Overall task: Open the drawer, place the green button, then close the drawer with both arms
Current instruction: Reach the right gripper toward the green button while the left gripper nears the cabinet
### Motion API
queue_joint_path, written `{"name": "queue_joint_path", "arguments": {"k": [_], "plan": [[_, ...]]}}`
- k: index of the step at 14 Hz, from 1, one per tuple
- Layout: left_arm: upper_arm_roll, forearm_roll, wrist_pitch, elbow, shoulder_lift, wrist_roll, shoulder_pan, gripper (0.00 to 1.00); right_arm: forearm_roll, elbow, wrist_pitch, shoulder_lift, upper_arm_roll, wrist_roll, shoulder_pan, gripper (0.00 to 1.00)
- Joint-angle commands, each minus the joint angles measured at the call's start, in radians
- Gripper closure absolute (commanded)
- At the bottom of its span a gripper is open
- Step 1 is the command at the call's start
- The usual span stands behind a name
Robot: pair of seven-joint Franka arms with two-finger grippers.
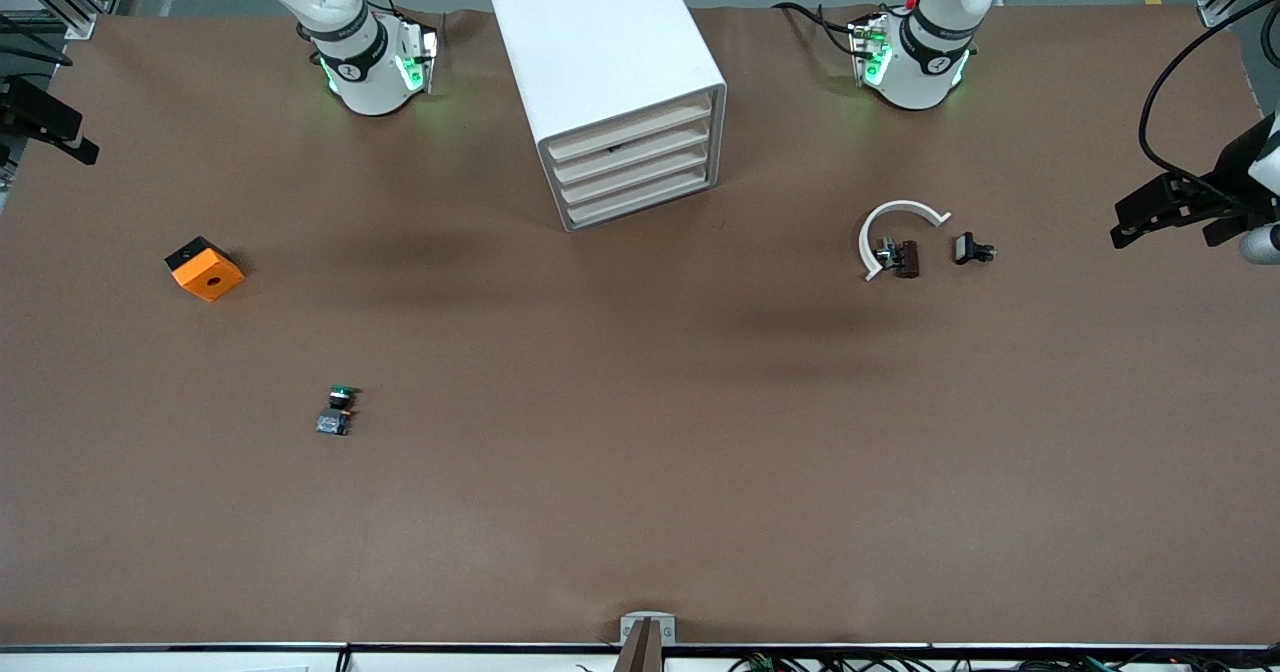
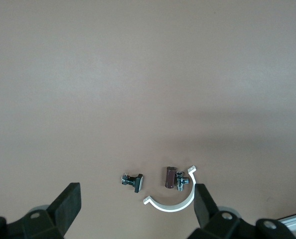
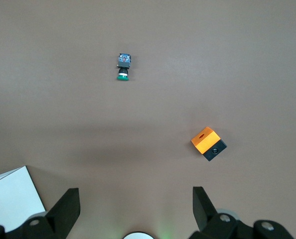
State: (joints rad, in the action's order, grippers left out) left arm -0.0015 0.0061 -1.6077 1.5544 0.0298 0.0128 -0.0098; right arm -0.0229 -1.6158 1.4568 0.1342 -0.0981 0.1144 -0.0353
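The white cabinet stands between the two arm bases, and all of its beige-fronted drawers are pushed in. The green-capped button lies on the brown table toward the right arm's end, nearer the front camera than the orange block. My right gripper hangs open high over the table between its base and the block, holding nothing. My left gripper hangs open high over the white curved strip, also holding nothing. Both grippers show in the front view.
An orange block with a hole lies toward the right arm's end. A white curved strip with a brown part and a small black part lie toward the left arm's end. My black grippers jut in at both table ends.
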Motion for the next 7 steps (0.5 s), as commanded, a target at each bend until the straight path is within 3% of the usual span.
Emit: {"name": "queue_joint_path", "arguments": {"k": [1, 7], "plan": [[-0.009, 0.021, 0.017, -0.014, 0.005, -0.016, 0.001, 0.00, -0.015, 0.010, -0.010, -0.004, 0.009, 0.016, -0.015, 0.00], [-0.005, 0.015, 0.017, -0.007, 0.031, 0.028, 0.011, 0.00, -0.017, 0.028, -0.007, -0.037, 0.008, 0.013, -0.022, 0.00]]}}
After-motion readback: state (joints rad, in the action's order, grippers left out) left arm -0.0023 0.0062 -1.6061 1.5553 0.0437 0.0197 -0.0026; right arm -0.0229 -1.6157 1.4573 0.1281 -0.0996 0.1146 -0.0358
